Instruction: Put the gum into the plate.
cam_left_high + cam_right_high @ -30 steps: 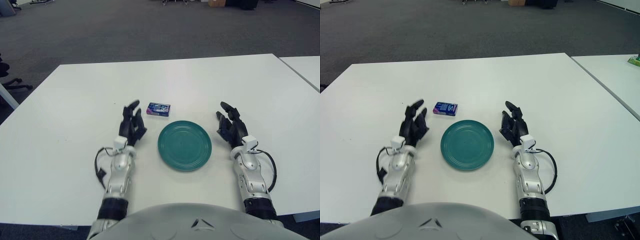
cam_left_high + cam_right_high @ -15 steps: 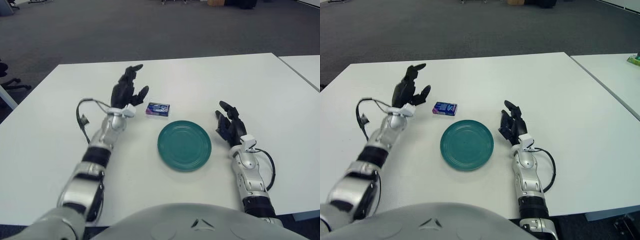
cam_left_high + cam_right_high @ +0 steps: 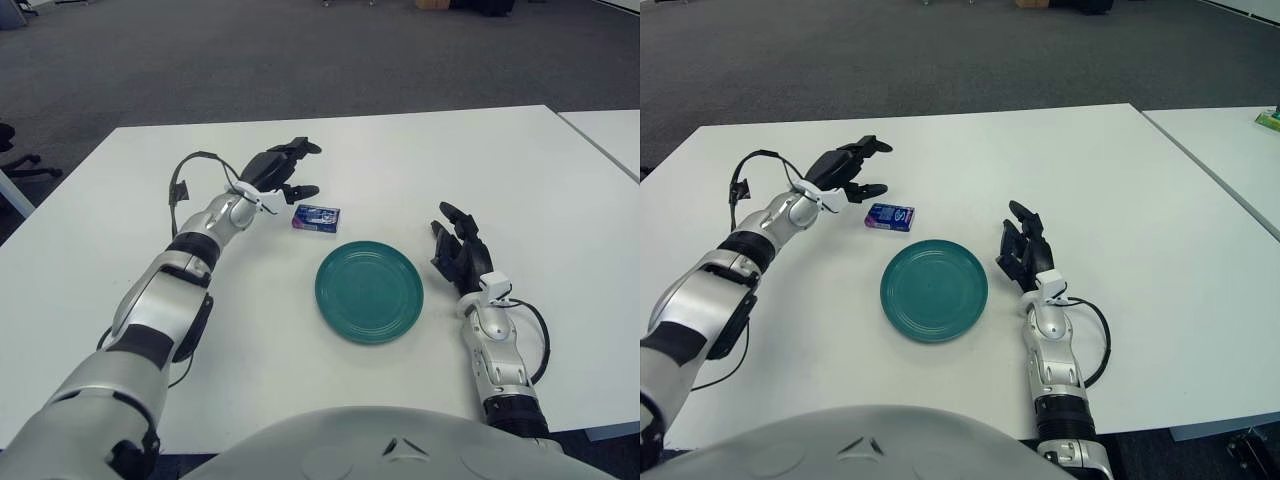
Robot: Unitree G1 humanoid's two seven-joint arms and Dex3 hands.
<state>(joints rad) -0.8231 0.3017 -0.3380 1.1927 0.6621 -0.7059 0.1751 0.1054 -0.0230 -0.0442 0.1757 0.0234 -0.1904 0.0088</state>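
Note:
A small blue gum pack (image 3: 316,217) lies flat on the white table (image 3: 120,260), just behind the teal plate (image 3: 369,291). My left hand (image 3: 283,171) is stretched out above the table, just left of and behind the gum, fingers spread and holding nothing. It does not touch the gum. My right hand (image 3: 459,252) rests on the table to the right of the plate, fingers relaxed and empty. The plate holds nothing.
A second white table (image 3: 610,135) stands to the right across a narrow gap. Dark carpet floor (image 3: 300,60) lies beyond the table's far edge. A green object (image 3: 1269,121) sits on the right table.
My left arm has reached forward and to the right, from beside the plate to just left of the gum, hand turned toward it. The right hand, the gum and the plate have not moved.

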